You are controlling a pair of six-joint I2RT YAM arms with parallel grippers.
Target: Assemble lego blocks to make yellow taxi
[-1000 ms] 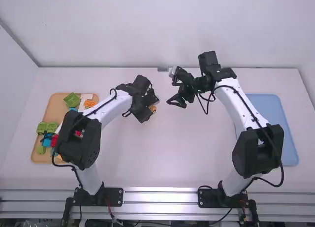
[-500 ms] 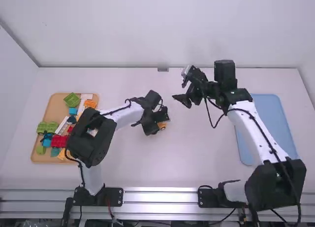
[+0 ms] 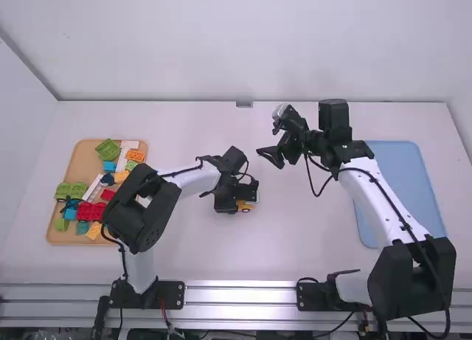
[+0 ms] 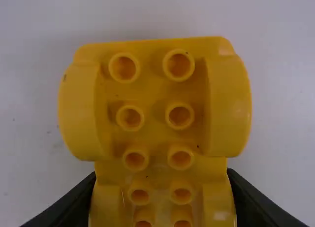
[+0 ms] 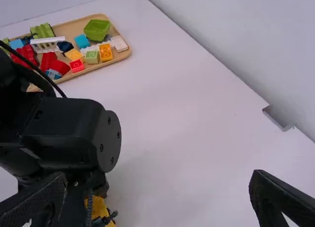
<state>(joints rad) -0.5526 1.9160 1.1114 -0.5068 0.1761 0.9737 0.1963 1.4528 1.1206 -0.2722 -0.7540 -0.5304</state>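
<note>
Left gripper (image 4: 162,182): pinching the studded yellow plastic car base (image 4: 155,99) by its sides.
Right gripper (image 5: 158,180): spread, holding nothing.
White table (image 3: 302,237): car base near its middle; I judge I'm positioning it, next release it level.
Tan wooden tray (image 3: 82,159): I'd fetch body blocks here afterwards.

One white table (image 3: 295,244). One wooden tray (image 3: 83,156) on its left side, bearing assorted blocks: green (image 3: 108,150), red (image 3: 91,212), orange (image 3: 136,155), others. One blue tray (image 3: 410,170), right side. One yellow block (image 3: 246,206), between the trays, at the left gripper (image 3: 227,199). One right gripper (image 3: 268,141), farther up the table.
</note>
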